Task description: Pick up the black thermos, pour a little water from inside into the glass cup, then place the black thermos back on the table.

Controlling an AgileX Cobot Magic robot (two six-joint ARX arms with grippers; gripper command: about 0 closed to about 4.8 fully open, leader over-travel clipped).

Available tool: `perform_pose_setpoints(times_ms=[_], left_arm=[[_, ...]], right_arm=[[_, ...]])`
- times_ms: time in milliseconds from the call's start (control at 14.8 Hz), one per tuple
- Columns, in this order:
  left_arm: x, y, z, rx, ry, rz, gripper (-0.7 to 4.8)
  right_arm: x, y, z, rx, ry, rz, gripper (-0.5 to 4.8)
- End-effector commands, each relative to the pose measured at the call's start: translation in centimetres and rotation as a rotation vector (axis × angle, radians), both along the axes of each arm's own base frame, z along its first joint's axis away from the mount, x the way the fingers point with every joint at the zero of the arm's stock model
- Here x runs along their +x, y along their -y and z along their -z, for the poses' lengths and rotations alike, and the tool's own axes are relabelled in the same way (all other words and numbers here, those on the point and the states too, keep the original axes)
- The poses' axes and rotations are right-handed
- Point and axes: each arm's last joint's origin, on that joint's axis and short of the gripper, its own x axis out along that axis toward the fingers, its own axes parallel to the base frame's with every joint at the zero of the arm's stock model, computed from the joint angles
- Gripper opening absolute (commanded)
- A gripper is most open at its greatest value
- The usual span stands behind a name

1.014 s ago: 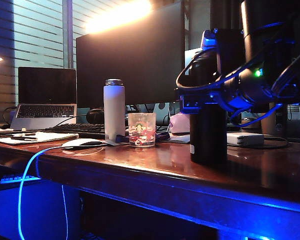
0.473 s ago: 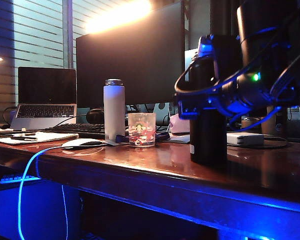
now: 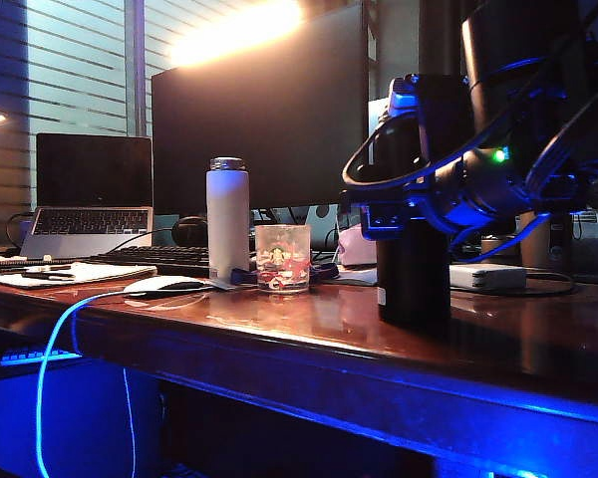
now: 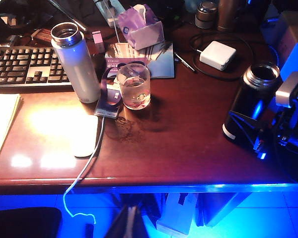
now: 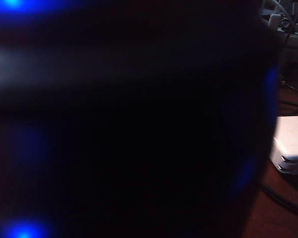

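Thermos: the black thermos stands upright on the table, well to the right of the glass cup in the exterior view, lid off w/ its shiny open mouth showing in the left wrist view. Right gripper sits at the thermos's mid-to-upper body, dark housing and looped cables crowding that side; its fingers seem to flank the bottle, but whether they're actually pressed onto it or just apart around it can't be told, too dark. Right wrist view is almost all black, blurred thermos wall filling the pic right up against the camera, w/ a white power adapter on the table beyond. Thermos base looks to be on the wood. Left gripper's closed fingertips show at the bottom of the left wrist view; its wrist cam looks down on the desk from above. Glass cup is upright, clear, w/ a green logo, just beside a white bottle w/ silver top, and a white mouse lies near the front edge. Behind: keyboard, laptop, big dark monitor.
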Motion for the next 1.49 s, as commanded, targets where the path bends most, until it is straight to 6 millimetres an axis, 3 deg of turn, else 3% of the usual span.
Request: perform_pose_setpoints(times_ms=[68, 135, 203, 879, 1285, 1488], left_arm=[[0.0, 0.0, -0.2, -0.005, 0.014, 0.003, -0.02], [0.0, 0.0, -0.2, -0.005, 0.014, 0.003, -0.01], [0.0, 0.0, -0.2, -0.005, 0.015, 0.004, -0.02], [0.0, 0.0, -0.2, -0.005, 0.014, 0.003, -0.02], [0.0, 0.0, -0.2, -0.005, 0.014, 0.004, -0.02], [0.0, 0.0, -0.2, -0.005, 0.014, 0.004, -0.02]], right_arm=[[0.2, -0.1, -0.4, 0.015, 0.023, 0.002, 2.19], [0.2, -0.1, -0.4, 0.011, 0.018, 0.002, 1.65], [0.1, -0.1, -0.3, 0.007, 0.012, 0.002, 1.47], [0.6, -0.3, -1.3, -0.015, 0.068, 0.053, 1.47], [3.5, -2.1, -4.5, -0.042, 0.074, 0.06, 1.47], [5.6, -2.0, -6.9, -0.031, 0.09, 0.112, 1.48]])
